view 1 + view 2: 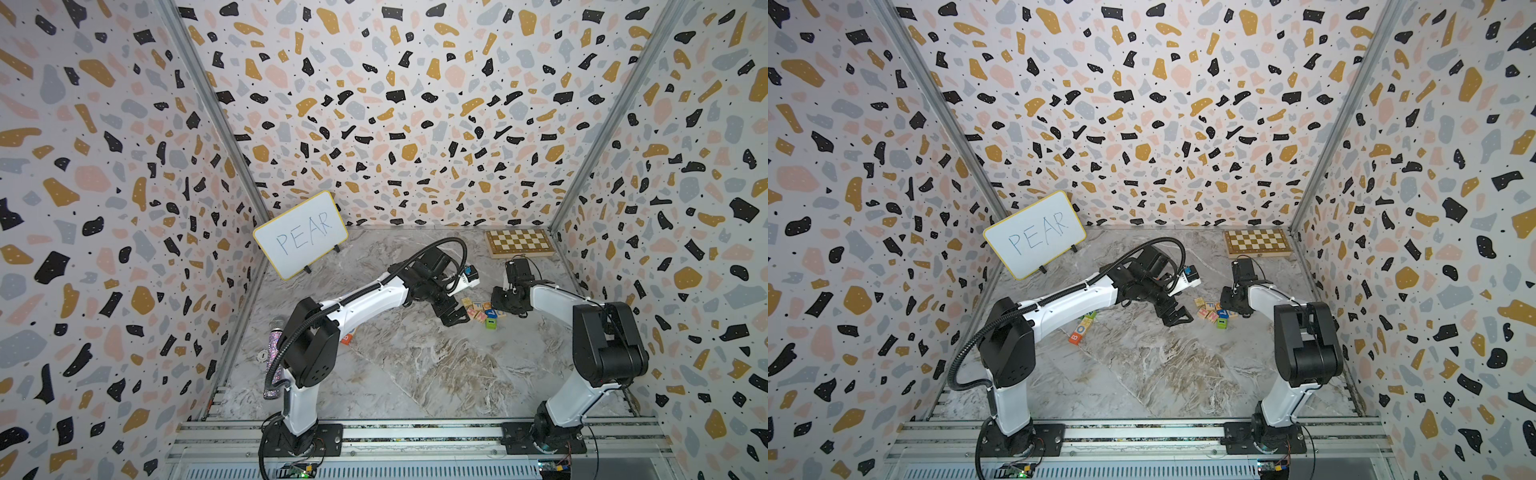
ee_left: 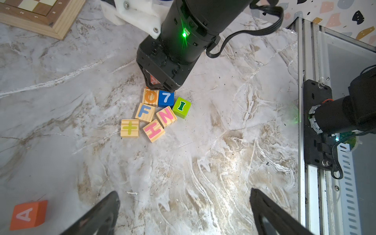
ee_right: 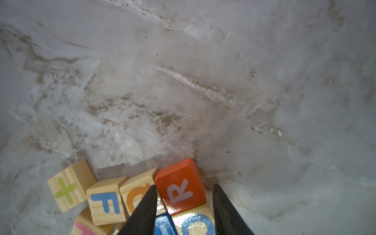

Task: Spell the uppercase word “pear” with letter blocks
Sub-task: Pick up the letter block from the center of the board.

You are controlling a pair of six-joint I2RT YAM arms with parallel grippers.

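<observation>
My right gripper (image 3: 184,186) stands over a cluster of letter blocks (image 1: 482,311), open around the orange-red R block (image 3: 181,189), one finger on each side. This block rests on the table against other blocks, and in the left wrist view it shows between the right fingers (image 2: 154,80). An orange-red A block (image 2: 28,215) lies alone on the marble, off to one side of my left gripper (image 2: 184,193). The left gripper hangs open above bare table, short of the cluster, and is seen in both top views (image 1: 451,316) (image 1: 1177,318).
The cluster holds pale wooden blocks marked +, F, H and N, a blue 7 (image 2: 166,98) and a green I (image 2: 181,107). A short row of other blocks (image 1: 1082,328) lies near the left arm. The PEAR whiteboard (image 1: 299,235) and a chessboard (image 1: 519,242) stand at the back.
</observation>
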